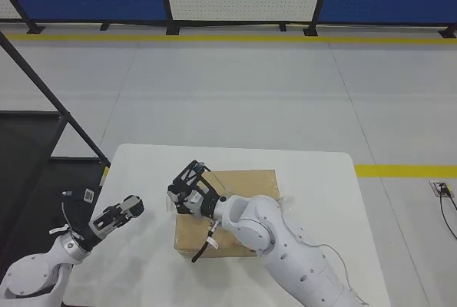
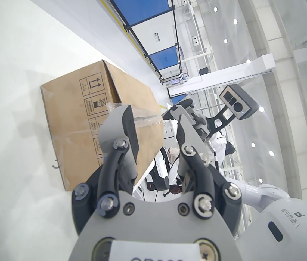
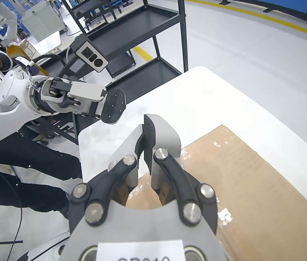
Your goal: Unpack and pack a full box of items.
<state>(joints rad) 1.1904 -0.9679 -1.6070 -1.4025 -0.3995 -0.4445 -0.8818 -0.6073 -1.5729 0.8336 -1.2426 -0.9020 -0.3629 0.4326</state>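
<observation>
A closed brown cardboard box sealed with clear tape stands in the middle of the white table. My right gripper hovers over the box's left far corner, and its own view shows the fingers pressed together with nothing visible between them, above the box top. My left gripper is held above the table to the left of the box, apart from it. Its jaws stand open, facing the box's printed side, where loose tape sticks out at the top edge.
A black metal shelf cart stands just off the table's left edge, and its shelves are close behind the left arm. Bare tabletop lies to the right of the box and in front of it on the left.
</observation>
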